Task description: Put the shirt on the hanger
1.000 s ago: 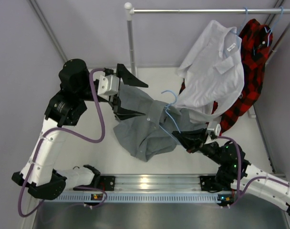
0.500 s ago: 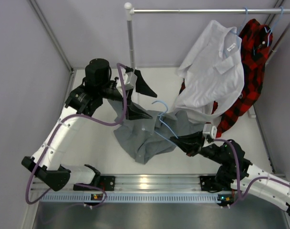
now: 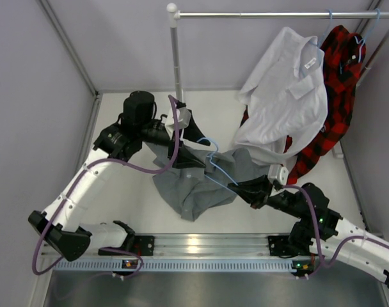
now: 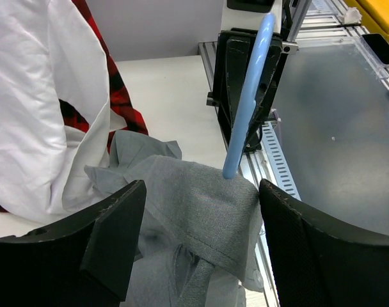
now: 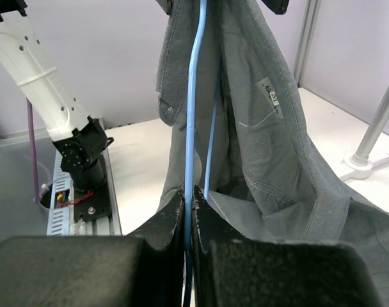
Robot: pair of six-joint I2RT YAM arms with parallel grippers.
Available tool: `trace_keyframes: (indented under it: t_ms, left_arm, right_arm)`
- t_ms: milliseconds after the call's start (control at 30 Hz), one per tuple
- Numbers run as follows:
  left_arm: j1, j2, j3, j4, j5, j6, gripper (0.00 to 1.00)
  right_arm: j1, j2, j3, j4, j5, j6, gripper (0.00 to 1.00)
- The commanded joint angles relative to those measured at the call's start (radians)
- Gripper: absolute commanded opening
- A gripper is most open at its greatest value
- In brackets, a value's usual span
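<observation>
The right end effector [image 5: 188, 199] has its two fingers pressed together on the thin light-blue wire of the hanger [image 5: 193, 96]. The wire rises straight out of that clamp, and a second strand of it runs just beside the first. In the overhead view this end effector [image 3: 249, 188] sits right of the bench's middle, and the hanger [image 3: 220, 167] slants up and left from it.

The left end effector [image 4: 201, 192] has its fingers spread wide apart, gripping nothing. Grey cloth and the end of the blue wire [image 4: 249, 96] lie in the gap between them. From above, this end effector [image 3: 198, 144] reaches in from the left, right beside the hanger's hook.

The shirt [image 3: 194, 188] is bunched between the two arms, over the middle of the bench [image 3: 127, 192]. Its cloth [image 5: 258, 128] is draped over the far part of the hanger and falls along both sides of the wire, collar label showing. In the left wrist view the wire's end shows in front of it. Its lower folds touch the bench.

Behind, a white shirt [image 3: 287, 96] and a red-and-black plaid shirt [image 3: 338, 83] hang from the rail [image 3: 277, 14]. The white shirt's hem is close to the grey cloth.
</observation>
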Motion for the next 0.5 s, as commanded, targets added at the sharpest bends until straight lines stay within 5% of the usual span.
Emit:
trace_keyframes:
  t_ms: [0,467]
  left_arm:
    - [-0.003,-0.028,0.005,0.023,-0.002,-0.004,0.75]
    - [-0.001,0.002,0.117,-0.211,-0.085,0.11,0.78]
  right_arm:
    - [0.011,-0.01,0.059,0.022,-0.02,-0.024,0.0]
    - [0.011,-0.022,0.08,-0.03,-0.007,-0.046,0.0]
